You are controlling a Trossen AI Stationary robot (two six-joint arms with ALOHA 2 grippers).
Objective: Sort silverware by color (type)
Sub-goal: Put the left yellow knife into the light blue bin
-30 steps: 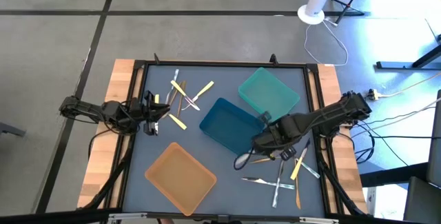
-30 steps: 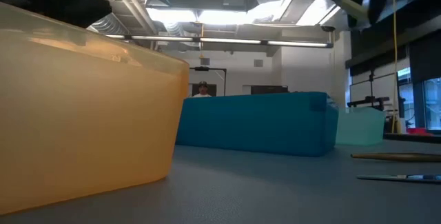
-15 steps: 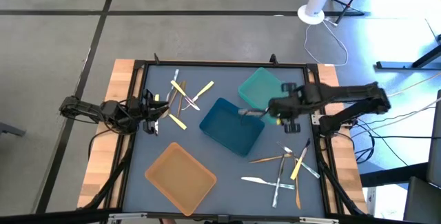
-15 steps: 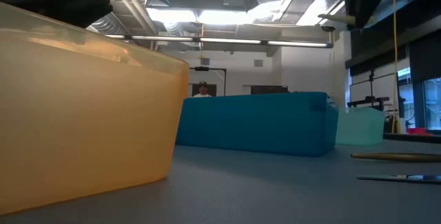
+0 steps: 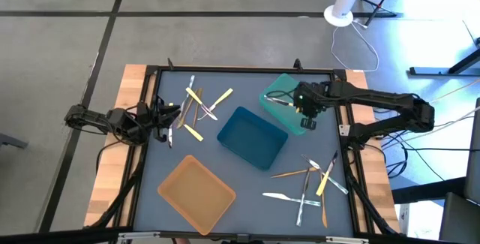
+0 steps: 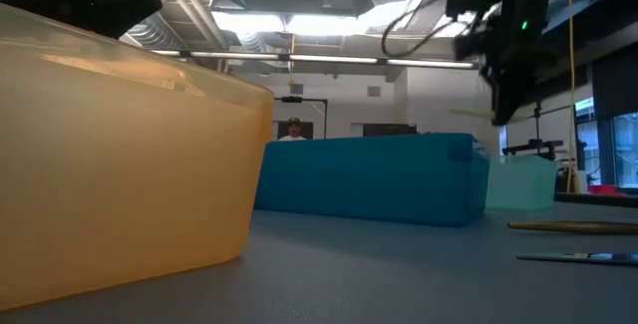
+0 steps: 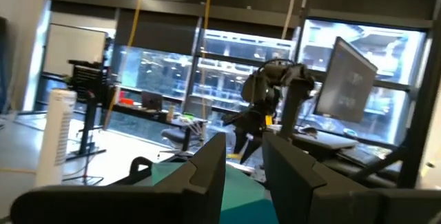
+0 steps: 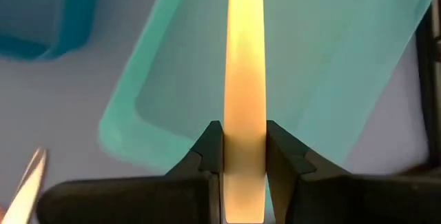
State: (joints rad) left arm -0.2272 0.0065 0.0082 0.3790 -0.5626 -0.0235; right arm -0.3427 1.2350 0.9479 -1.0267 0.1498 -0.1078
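Note:
My right gripper (image 5: 298, 103) hangs over the teal tray (image 5: 289, 86) at the far right, shut on a yellow utensil (image 8: 246, 58). I cannot tell what type of utensil it is. In the low view the utensil (image 6: 471, 113) shows as a pale, level strip high above the trays. Loose silverware lies flat in two piles, one at the far left (image 5: 199, 105) and one at the near right (image 5: 311, 180). My left gripper (image 5: 171, 120) waits at the table's left edge beside the left pile. Its fingers (image 7: 207, 172) stand a little apart with nothing between them. My right gripper pinches the utensil's flat handle (image 8: 246, 124) between its two fingers, one on each long edge. The fingers slant steeply down from above and lie across the handle. The utensil sticks out about level toward the table's left, lifted clear above the teal tray.
A blue tray (image 5: 251, 135) sits mid-table and an orange tray (image 5: 196, 191) near the front edge. Black frame rails (image 5: 150, 124) border the mat. In the low view the orange tray (image 6: 120, 155) fills the left foreground. A person shows far behind the table.
My right gripper has swung from the near-right silverware pile toward the far edge, passing the blue tray, and now hangs over the teal tray. It has turned about on the way, carrying the yellow utensil clear of the table.

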